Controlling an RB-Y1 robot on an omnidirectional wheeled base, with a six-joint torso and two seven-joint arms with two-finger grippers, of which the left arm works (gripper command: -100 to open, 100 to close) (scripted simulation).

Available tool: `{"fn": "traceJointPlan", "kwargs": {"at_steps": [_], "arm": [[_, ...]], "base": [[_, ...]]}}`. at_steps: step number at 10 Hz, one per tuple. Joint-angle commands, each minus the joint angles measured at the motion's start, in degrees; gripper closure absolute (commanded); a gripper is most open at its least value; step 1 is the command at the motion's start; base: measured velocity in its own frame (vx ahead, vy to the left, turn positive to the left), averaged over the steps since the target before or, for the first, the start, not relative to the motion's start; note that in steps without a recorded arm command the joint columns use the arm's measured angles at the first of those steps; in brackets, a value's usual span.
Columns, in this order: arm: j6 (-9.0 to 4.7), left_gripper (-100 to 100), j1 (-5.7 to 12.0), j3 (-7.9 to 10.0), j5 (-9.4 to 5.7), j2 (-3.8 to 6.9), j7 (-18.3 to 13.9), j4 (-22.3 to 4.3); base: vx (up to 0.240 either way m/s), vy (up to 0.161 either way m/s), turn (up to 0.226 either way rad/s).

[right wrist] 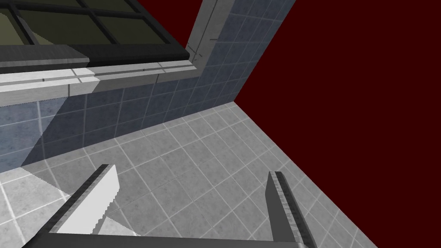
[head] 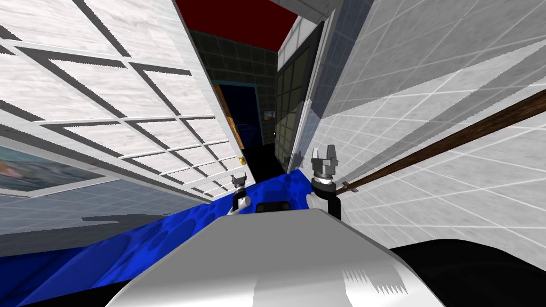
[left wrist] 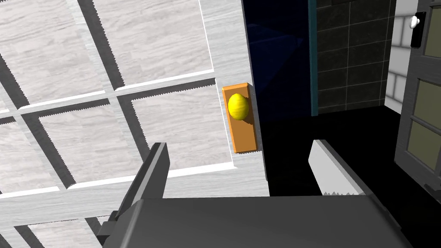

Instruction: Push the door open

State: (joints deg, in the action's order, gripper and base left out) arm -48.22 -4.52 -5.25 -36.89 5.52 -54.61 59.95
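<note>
A white panelled door (head: 133,128) with grey bars stands ajar on my left; in the left wrist view the door (left wrist: 129,107) carries a yellow knob (left wrist: 237,106) on an orange plate (left wrist: 242,118) near its free edge. My left gripper (left wrist: 245,172) is open, a short way from the door, pointing at the free edge just below the knob. In the head view the left gripper (head: 239,181) sits small beside the door's lower edge. My right gripper (head: 324,158) is raised near the right wall, and in its wrist view the right gripper (right wrist: 189,198) is open and holds nothing.
Past the door's edge a gap (head: 256,122) shows a dark tiled wall and a black area. A second, dark-framed glazed door (left wrist: 420,107) stands on the right of the gap. A tiled wall with a brown rail (head: 453,141) runs close on my right. Blue floor (head: 133,245) lies below.
</note>
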Motion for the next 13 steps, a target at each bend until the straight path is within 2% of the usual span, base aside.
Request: {"fn": "traceJointPlan", "kwargs": {"at_steps": [1, 8, 11, 13], "arm": [[-0.42, -100, 0.54, -0.2, -0.87, -0.13, -1.3, -1.8], [-2.62, -100, 4.06, -1.1, -5.42, -0.7, -8.1, -12.1], [-3.26, -100, 5.09, -1.37, -6.74, -0.95, -10.1, -15.1], [-3.26, -100, 4.91, -1.21, -6.51, -0.74, -9.7, -14.7]], "base": [[0.042, 0.082, -0.156], [0.045, 0.113, -0.148], [0.033, 0.077, -0.093], [0.056, 0.042, -0.022]]}}
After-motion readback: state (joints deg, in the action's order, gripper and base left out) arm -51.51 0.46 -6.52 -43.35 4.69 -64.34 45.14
